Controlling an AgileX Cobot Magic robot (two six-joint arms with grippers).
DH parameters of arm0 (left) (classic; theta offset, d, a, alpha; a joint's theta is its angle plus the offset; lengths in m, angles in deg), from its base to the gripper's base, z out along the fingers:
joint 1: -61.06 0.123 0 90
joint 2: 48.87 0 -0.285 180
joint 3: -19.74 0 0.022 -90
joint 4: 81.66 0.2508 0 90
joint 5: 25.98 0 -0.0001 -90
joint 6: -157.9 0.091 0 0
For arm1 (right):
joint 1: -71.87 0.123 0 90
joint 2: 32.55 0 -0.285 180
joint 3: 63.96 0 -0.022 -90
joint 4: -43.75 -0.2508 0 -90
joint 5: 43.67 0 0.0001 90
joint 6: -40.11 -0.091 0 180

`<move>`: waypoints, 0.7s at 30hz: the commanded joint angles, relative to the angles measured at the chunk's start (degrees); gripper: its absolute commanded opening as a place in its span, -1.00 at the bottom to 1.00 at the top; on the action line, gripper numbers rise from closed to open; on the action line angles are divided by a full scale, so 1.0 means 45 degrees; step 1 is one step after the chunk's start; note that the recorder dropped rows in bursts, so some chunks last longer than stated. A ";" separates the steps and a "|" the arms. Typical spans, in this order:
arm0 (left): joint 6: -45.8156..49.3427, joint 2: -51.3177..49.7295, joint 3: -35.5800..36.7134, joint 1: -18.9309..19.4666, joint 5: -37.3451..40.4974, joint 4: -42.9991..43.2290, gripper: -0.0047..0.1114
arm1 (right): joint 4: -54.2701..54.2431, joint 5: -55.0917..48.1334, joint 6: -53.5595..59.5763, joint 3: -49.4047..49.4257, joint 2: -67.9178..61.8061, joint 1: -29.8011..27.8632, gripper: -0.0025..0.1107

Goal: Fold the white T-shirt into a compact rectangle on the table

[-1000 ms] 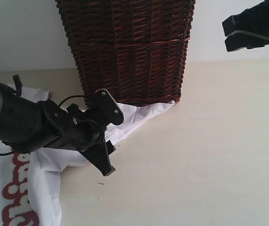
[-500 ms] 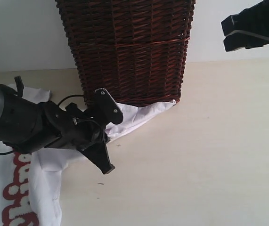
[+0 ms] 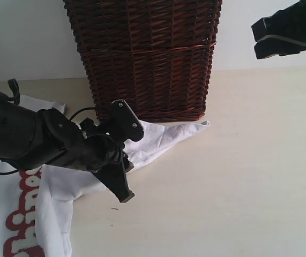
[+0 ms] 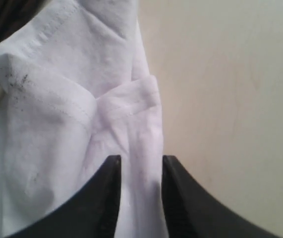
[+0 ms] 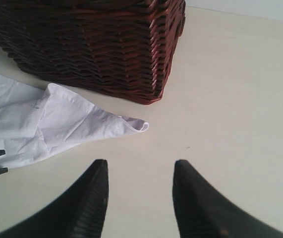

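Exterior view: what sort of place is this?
Probably a lab bench staged for laundry folding: a plain table, a wicker basket before a bare wall, and a white T-shirt lying beside it.

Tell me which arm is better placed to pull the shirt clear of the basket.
Left. The left gripper is part open over the white T-shirt beside the basket; the right gripper hangs open and empty above the table, apart from the cloth.

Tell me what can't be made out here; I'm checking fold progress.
- white T-shirt: mostly cut off by the exterior view's left and bottom edges, partly behind the left arm.
- left tool: in the left wrist view, cloth fills its gap; not yet clamped, and whether it sits deep enough to grip is unclear.
- basket: exterior view, top cut off by the upper edge.
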 commanded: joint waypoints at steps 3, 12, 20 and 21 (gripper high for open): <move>-0.0062 0.0042 -0.0037 -0.0028 0.0131 0.0076 -0.28 | -0.0046 -0.0036 0.0101 0.0028 0.0131 -0.0005 -0.21; -0.0032 -0.0361 -0.0037 -0.0028 0.0187 0.0446 -0.28 | -0.0046 -0.0035 0.0125 0.0028 0.0131 -0.0005 -0.21; -0.0057 -0.0628 -0.0037 -0.0028 -0.1050 0.0683 -0.40 | -0.0046 0.0114 0.0239 0.0028 0.0131 -0.0005 -0.21; -0.0057 -0.0628 -0.0037 -0.0028 -0.0970 0.0712 -0.46 | -0.0046 0.0148 0.0240 0.0028 0.0131 -0.0005 -0.21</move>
